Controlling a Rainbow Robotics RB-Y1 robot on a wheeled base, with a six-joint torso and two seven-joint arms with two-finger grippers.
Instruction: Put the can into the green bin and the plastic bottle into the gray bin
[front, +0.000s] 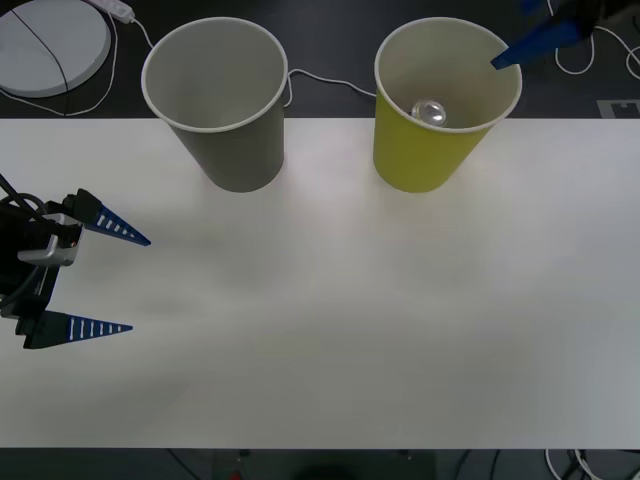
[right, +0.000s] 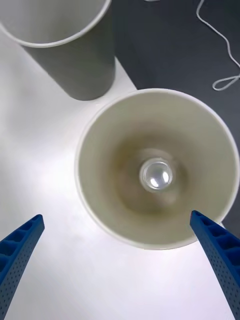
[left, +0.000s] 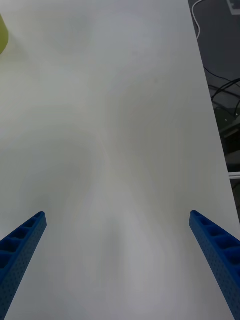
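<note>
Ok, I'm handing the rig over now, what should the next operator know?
Right gripper: open, empty, above the green bin.
Left gripper: open, empty, over the table's left side.
Can: upright inside the green bin, so that part is done.
Gray bin: beside the green one; nothing seen in it.
Left: the bottle into the gray bin; I can't see the bottle.

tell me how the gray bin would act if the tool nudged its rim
The gray bin looks like a tall paper cup standing empty, so it is probably light and would slide or tip. It is wider at the rim than at the base, which likely makes tipping easier. Its thin wall might also dent.
</note>
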